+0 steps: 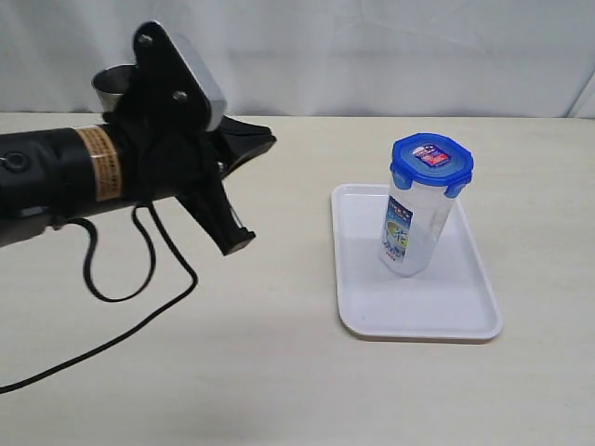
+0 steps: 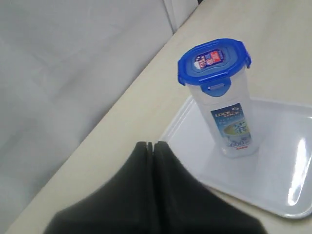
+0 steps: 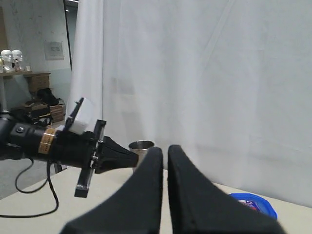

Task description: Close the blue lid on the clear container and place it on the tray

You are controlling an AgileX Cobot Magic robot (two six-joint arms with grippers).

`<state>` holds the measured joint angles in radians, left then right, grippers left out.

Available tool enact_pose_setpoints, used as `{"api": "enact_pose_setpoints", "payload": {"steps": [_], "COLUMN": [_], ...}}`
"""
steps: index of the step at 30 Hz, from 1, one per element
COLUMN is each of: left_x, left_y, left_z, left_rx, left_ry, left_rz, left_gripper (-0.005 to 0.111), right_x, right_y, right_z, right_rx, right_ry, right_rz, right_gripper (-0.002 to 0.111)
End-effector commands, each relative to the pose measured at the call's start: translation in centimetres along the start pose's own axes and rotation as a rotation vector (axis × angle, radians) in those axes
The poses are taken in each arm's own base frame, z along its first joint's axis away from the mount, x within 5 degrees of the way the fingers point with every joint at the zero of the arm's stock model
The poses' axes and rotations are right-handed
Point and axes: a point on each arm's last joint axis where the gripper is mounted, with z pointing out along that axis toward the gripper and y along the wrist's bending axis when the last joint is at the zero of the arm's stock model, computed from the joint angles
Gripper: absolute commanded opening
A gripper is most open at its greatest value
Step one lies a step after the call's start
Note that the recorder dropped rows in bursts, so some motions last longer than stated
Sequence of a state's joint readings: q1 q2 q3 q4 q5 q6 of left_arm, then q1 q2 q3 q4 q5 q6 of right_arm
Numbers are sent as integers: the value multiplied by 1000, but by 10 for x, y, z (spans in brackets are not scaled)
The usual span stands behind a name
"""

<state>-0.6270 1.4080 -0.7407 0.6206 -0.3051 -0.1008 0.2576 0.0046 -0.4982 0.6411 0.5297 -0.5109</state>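
Fingers of the left gripper are pressed together on nothing, hanging over the table well apart from the clear container, and the right gripper is likewise pinched closed and empty, raised high. With the blue lid seated on the container and the container upright on the tray, the task looks all but done, so the step is probably a clean retreat. Draw the arm up and away from that tall, tippy canister, never across it, minding the steel cup near the left arm; whether every flap is snapped down I cannot tell.
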Motion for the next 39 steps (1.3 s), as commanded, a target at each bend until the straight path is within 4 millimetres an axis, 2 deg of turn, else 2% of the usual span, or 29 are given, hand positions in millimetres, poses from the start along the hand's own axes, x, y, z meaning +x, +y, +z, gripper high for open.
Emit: {"api": "enact_pose_setpoints", "payload": {"steps": [1,5,10,15,19,22,34,39], "left_x": [-9,-14,-21,-25,-28,-30,-29,-29], "left_y": [12,20,24,22,22,21,21,18], "left_z": [-40,-76,-116,-149,-174,-181,-177,-176], "left_rx": [-104,-206,-288,-326,-366,-373,-368,-337], "left_ry": [97,182,193,188,162,135,151,144], "left_rz": [-49,-175,-338,-425,-424,-424,-426,-497], "left_gripper": [0,0,0,0,0,0,0,0], "right_x": [1,1,1,1,1,1,1,1], "right_y": [0,0,0,0,0,0,0,0], "right_z": [0,0,0,0,0,0,0,0], "right_rx": [5,5,5,5,5,5,5,5], "right_ry": [1,1,1,1,1,1,1,1], "right_rz": [-6,-6,-6,-6,-6,-6,-6,-6], "right_gripper": [4,4,4,4,4,4,4,4]}}
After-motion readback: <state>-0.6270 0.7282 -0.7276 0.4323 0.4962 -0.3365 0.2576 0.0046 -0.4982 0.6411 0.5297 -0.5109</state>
